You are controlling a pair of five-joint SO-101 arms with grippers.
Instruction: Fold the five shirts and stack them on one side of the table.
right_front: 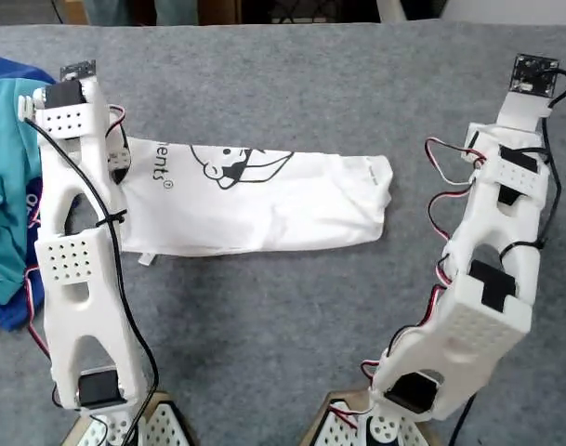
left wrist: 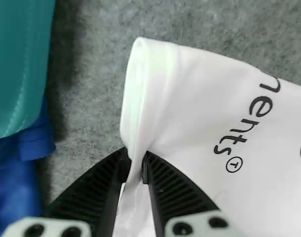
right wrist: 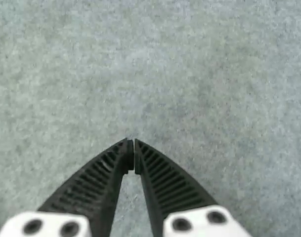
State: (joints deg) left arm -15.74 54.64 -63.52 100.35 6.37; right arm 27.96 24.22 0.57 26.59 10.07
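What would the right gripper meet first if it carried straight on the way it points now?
Probably the bare grey table cover: the right gripper, shut on nothing, points at it with nothing between. Distance is unclear.

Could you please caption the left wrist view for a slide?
Left end effector pinches the white shirt by its edge, beside a teal shirt and a blue shirt.

The white plastic left arm (right_front: 76,251) stands at 9 o'clock and stretches toward 10 o'clock. Its black ridged left gripper (left wrist: 135,165) pinches a fold of the white printed shirt (left wrist: 199,98). The white plastic right arm (right_front: 492,269) leans toward 2 o'clock. Its black ridged right gripper (right wrist: 131,148) has both tips pressed together.
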